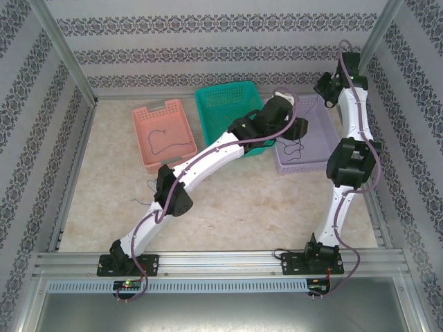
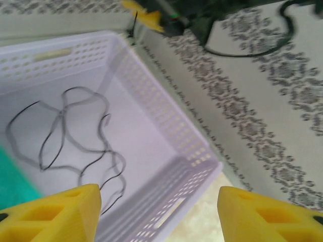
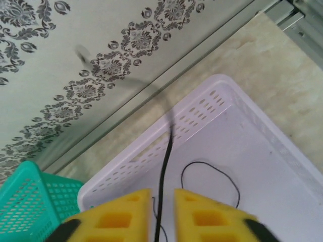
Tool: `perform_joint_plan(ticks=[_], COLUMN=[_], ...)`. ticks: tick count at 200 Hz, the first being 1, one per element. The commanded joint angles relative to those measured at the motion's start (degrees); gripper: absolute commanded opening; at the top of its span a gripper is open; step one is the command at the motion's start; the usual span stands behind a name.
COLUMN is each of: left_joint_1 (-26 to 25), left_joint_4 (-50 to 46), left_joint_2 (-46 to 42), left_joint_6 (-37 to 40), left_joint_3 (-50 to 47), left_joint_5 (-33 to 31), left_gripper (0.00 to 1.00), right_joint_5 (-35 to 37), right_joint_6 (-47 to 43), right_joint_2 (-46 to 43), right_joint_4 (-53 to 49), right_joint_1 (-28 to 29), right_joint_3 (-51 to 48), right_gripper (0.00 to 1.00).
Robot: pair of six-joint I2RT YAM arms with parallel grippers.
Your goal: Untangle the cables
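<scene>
From above, a thin black cable [image 1: 173, 146] lies curled in the pink basket [image 1: 140, 131]. Another dark strand [image 1: 299, 149] rests in the lavender basket [image 1: 304, 168], beside the green basket [image 1: 208, 104].

At the left wrist, the left gripper [image 2: 159, 204] hangs spread wide and empty over the lavender basket, where looped cables [image 2: 60, 121] lie on the floor.

At the right wrist, the right gripper [image 3: 162, 206] has its fingers narrowly parted. A slack black wire [image 3: 165, 156] runs up through the gap, and a loose loop [image 3: 202, 162] lies below.

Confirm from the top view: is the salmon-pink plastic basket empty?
No, a thin dark cable lies curled on the floor of the salmon-pink plastic basket.
</scene>
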Motion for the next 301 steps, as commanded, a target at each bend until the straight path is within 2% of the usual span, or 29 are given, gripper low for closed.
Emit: perform_joint_plan(ticks=[1,19,39,56,73,97,110,136,156,172,199,243,268,301], left_joint_1=[2.77,4.90,8.32,11.17,15.80,25.53,31.65,43.07,48.30,49.52,49.49,47.95,46.27,45.84], left_joint_4=[-3.39,3.84,8.70,7.16,-0.22,-11.23,-13.38,-13.52,-8.37,-4.81,1.00,4.90,7.23,9.73], left_joint_2=[-11.34,-21.86,-33.45,-42.11,-50.55,-62.05,-68.03,-75.87,-77.83,-77.00,-73.99,-69.34,-68.21,-68.18], left_joint_6=[-3.45,-7.12,-12.40,-15.15,-21.20,-28.83,-29.88,-30.33,-32.83,-35.15,-36.44,-36.30,-36.70,-37.01], left_joint_3=[-10.13,-27.78,-45.37,-56.62,-67.16,-81.33,-88.41,-99.19,-104.82,-106.57,-106.67,-107.26,-108.72,-110.56], left_joint_5=[-5.92,-7.47,-9.01,-11.65,-13.62,-12.23,-8.53,0.36,6.94,8.96,10.77,13.03,13.11,12.41], left_gripper=[0.63,0.63,0.62,0.61,0.58,0.53,0.53,0.59,0.59,0.59,0.59,0.54,0.49,0.47], right_joint_5=[-1.38,1.28,3.47,4.90,6.29,7.86,7.57,4.02,4.09,0.99,-3.11,0.00,1.05,0.60], right_joint_6=[-2.23,-3.18,-3.23,-3.16,-2.55,-2.91,-2.68,4.31,9.97,15.02,23.33,34.82,37.88,41.38], right_joint_2=[2.24,-2.89,-9.61,-16.26,-24.88,-37.48,-42.79,-44.75,-41.96,-37.79,-29.38,-21.75,-18.54,-14.42], right_joint_4=[-7.61,-4.80,-3.31,-1.94,1.49,9.30,13.14,18.04,22.74,28.18,33.47,35.00,35.64,34.54], right_joint_1=[1.23,2.23,3.14,4.82,8.41,18.96,27.71,42.81,54.18,58.80,61.76,65.27,66.39,66.48], right_joint_3=[2.80,-2.62,-8.32,-14.49,-25.01,-42.90,-52.32,-63.83,-66.52,-65.85,-61.19,-55.06,-51.86,-49.40], right_gripper=[0.47,0.59,0.61,0.60,0.55,0.50,0.50,0.52,0.57,0.58,0.61,0.57,0.51,0.46])
